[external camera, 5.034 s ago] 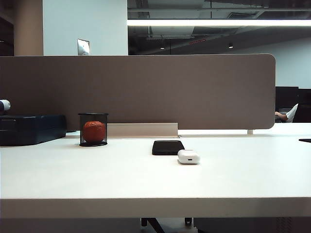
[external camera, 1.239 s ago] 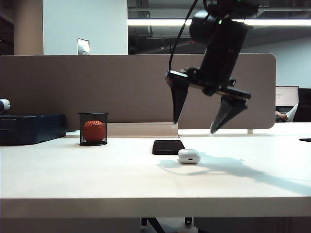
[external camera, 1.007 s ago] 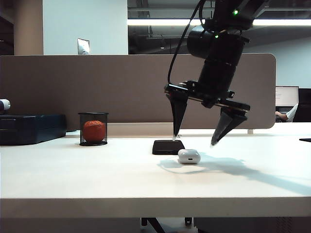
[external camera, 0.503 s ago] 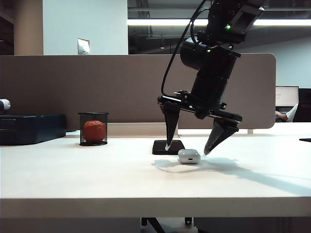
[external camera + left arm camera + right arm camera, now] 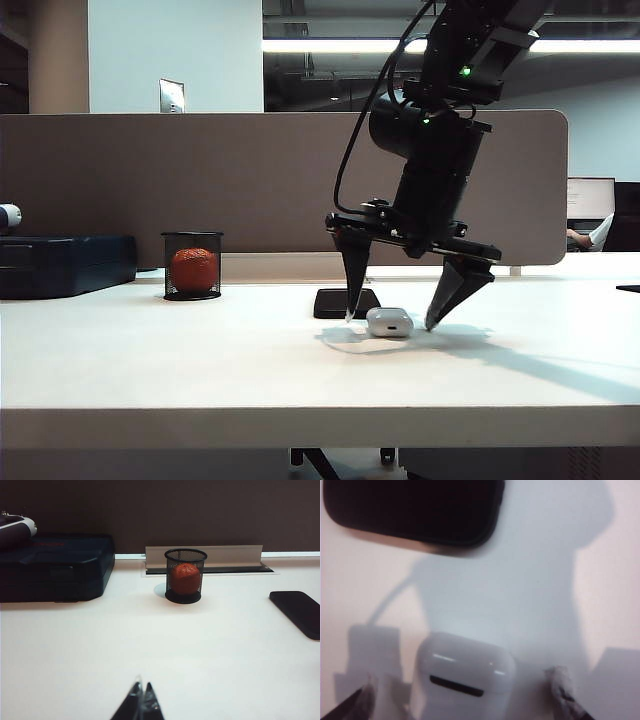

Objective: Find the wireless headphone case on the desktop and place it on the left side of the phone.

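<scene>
From the exterior camera I see my right gripper hanging low over the desk, its dark tapered fingers spread wide to either side of the glossy white pebble-shaped wireless headphone case, not pinching it. That case lies just right of and in front of the flat black phone. Further left stands a black mesh cup holding a round orange ball.

Left wrist camera: my left gripper shows its tips pressed together over the smooth pale desk.

Right wrist camera: the rounded case sits between two scuffed fingertips.
</scene>
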Controlling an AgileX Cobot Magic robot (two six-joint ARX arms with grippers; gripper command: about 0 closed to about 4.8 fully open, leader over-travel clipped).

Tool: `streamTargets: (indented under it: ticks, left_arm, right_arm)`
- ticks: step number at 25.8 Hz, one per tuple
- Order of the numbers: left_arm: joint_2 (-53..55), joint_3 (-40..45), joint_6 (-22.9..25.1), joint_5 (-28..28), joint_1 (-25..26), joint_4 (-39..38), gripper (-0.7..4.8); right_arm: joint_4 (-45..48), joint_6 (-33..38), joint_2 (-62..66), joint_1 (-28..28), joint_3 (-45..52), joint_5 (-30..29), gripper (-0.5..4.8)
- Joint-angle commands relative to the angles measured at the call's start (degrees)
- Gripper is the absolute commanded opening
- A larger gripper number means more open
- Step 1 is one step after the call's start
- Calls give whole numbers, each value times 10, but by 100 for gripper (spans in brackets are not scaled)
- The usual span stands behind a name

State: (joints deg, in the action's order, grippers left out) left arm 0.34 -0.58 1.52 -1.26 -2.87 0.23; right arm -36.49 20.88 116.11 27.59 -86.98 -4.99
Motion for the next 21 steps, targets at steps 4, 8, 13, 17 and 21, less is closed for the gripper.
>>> streamTargets:
  ticks: [4,8,13,17,21]
  left_arm:
    - [0,0,2,2,1,7,-5]
    - [0,0,2,2,1,7,-5]
    - [0,0,2,2,1,7,-5]
    - [0,0,2,2,1,7,-5]
    - [0,0,2,2,1,7,-5]
  right_arm:
    - [6,6,8,9,-3,4,479]
    - [1,6,14,28,-3,24,479]
    - [-10,6,16,30,-3,26,479]
    - [-17,6,16,29,-3,43,479]
    - [-25,6,16,29,-3,51,479]
